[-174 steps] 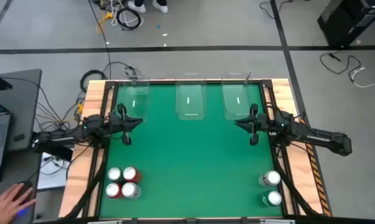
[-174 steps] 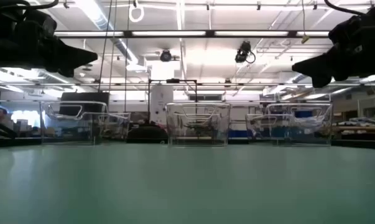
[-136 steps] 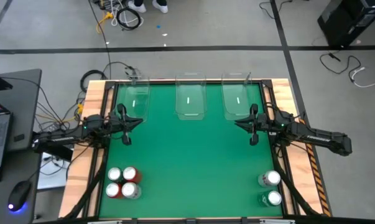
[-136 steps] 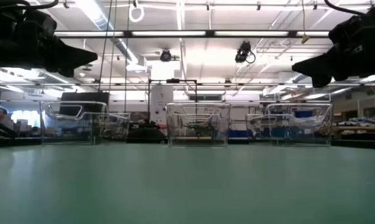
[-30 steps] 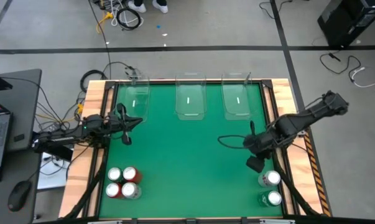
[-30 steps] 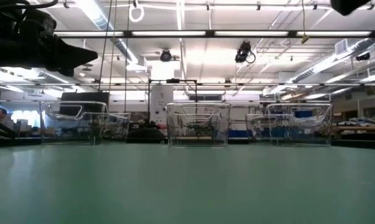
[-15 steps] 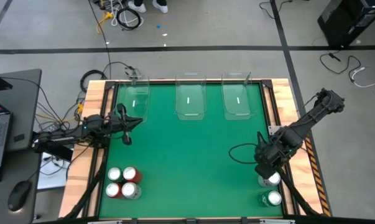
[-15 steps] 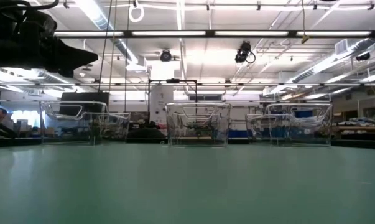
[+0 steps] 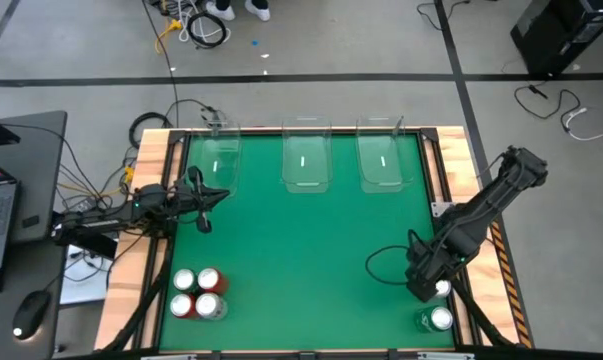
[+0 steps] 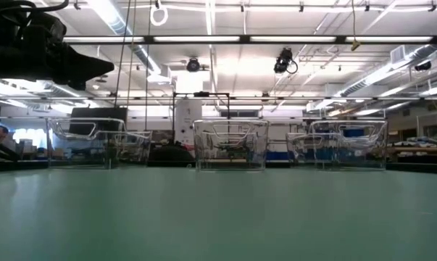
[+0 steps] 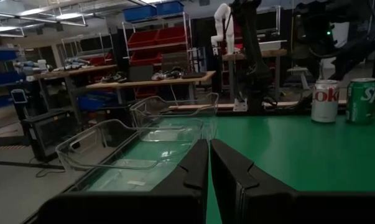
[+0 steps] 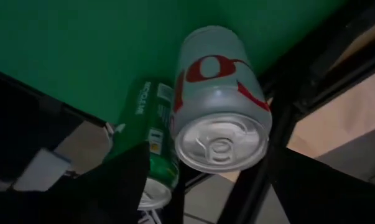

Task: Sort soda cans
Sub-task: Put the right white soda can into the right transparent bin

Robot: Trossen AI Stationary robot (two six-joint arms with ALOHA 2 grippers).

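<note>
High view: right tool [image 9: 426, 287] over the silver-white can [image 9: 440, 288] at lower right of the green surface [image 9: 301, 250]; green can [image 9: 440, 319] just below it. Four cans [image 9: 196, 294] clustered lower left. Left tool [image 9: 203, 199] waits at left edge.

Left wrist view: fingers [image 11: 196, 167] pressed together; clear bins [image 11: 137, 146] ahead.

Right wrist view: fingers spread around silver-white can [image 12: 219, 99]; contact unclear.

two dark jointed arms, black looping cable by right gripper [image 9: 428, 279]; matte black fingers.
</note>
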